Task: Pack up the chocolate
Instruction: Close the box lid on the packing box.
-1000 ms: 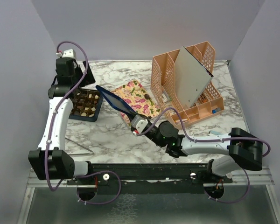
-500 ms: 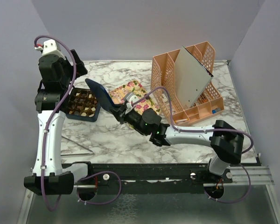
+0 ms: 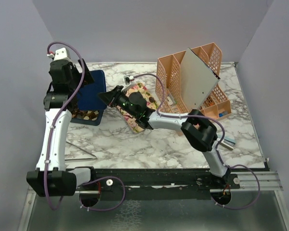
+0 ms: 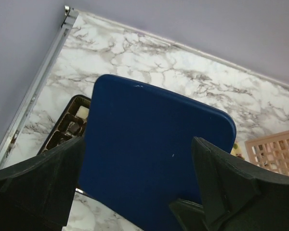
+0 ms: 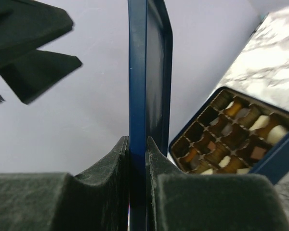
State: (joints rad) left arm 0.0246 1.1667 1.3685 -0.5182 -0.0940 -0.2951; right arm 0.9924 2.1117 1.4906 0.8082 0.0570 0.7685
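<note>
The chocolate point(image 3: 88, 115) fills the gridded tray of a dark blue box point(image 3: 98, 119) at the table's left; mostly brown pieces, some cream, also in the right wrist view point(image 5: 233, 139). My right gripper point(image 3: 107, 98) is shut on the edge of the blue box lid point(image 3: 93, 90), held tilted over the box's far part. The pinched lid stands edge-on in the right wrist view point(image 5: 137, 72). My left gripper point(image 3: 73, 81) is open just above the lid point(image 4: 154, 149), both fingers over its face, not touching it.
A floral cloth point(image 3: 140, 107) lies right of the box, under my right arm. A peach desk organiser point(image 3: 202, 103) with a grey board point(image 3: 197, 79) stands at the back right. A thin metal rod point(image 3: 82, 150) lies at the front left.
My right arm has swung the blue lid left and back, from over the cloth to over the box. My left gripper has only risen a little and now sits just above the lid.
</note>
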